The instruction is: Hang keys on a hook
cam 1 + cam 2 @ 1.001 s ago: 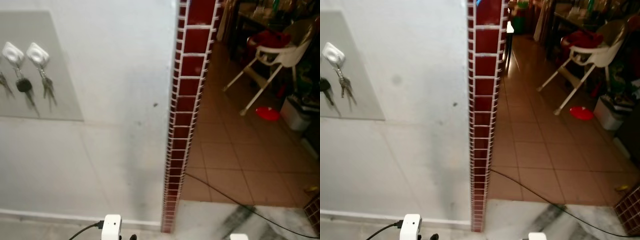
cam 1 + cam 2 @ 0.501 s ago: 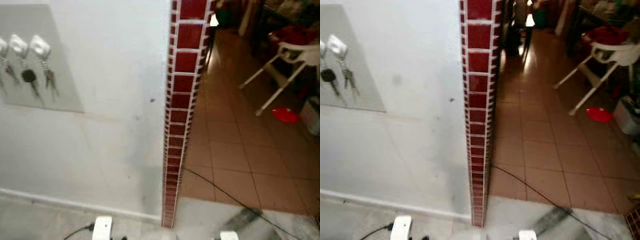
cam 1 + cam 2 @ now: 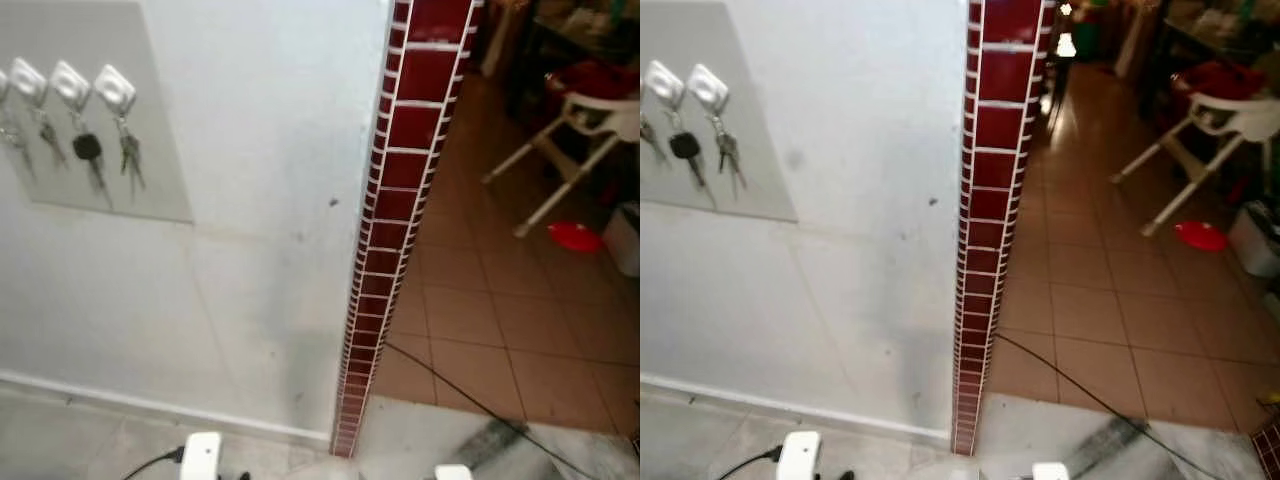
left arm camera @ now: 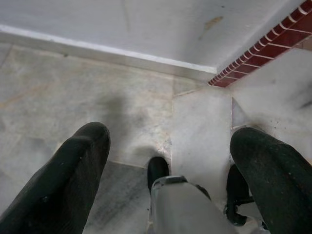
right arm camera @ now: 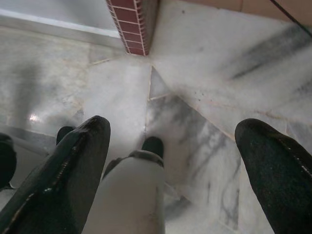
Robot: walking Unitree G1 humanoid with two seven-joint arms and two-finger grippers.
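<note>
Grey wall panel (image 3: 160, 150) with white hooks (image 3: 115, 88) (keys (image 3: 128, 155) hanging)

Head eyes look down at the wall (image 3: 250, 200); wrist cameras face the floor (image 4: 73, 92).

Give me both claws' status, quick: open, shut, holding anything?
Left claw: open, holding nothing, pointing down at the floor.
Right claw: open, holding nothing, pointing down at the floor.

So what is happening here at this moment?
The robot stands before a white wall next to a red tiled wall edge. Bunches of keys hang on white hooks on a grey panel to its left. Both grippers, left and right, hang open over the marble floor, holding nothing.
</note>
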